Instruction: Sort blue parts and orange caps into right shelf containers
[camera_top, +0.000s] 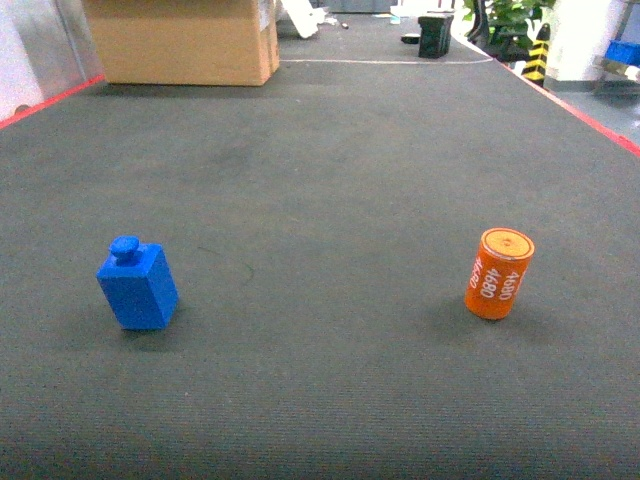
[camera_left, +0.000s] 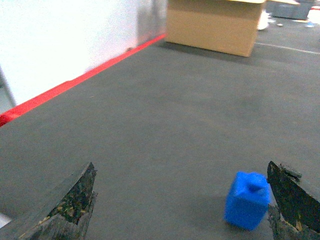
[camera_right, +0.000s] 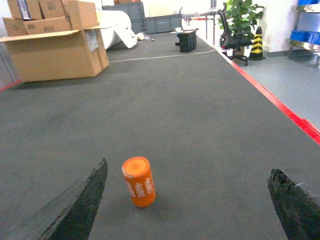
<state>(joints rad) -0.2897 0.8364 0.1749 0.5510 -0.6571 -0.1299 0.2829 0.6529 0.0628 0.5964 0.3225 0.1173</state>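
Observation:
A blue part (camera_top: 138, 284), a block with a round knob on top, stands on the dark carpeted floor at the left. In the left wrist view the blue part (camera_left: 247, 200) sits just inside the right finger of my open left gripper (camera_left: 182, 200). An orange cap (camera_top: 499, 273), a cylinder with white numbers, stands upright at the right. My right gripper (camera_right: 187, 195) is open, with the orange cap (camera_right: 138, 181) ahead of it, close to its left finger. Neither gripper shows in the head view. A bit of bright blue (camera_top: 624, 52) at the far right is the right shelf containers.
A large cardboard box (camera_top: 183, 40) stands at the far left, with smaller boxes (camera_right: 47, 9) stacked on it. Red floor lines (camera_top: 590, 118) run along both sides. A white wall (camera_left: 65, 40) borders the left. A black chair (camera_right: 231, 35), a plant and a striped cone (camera_right: 258, 44) stand far right.

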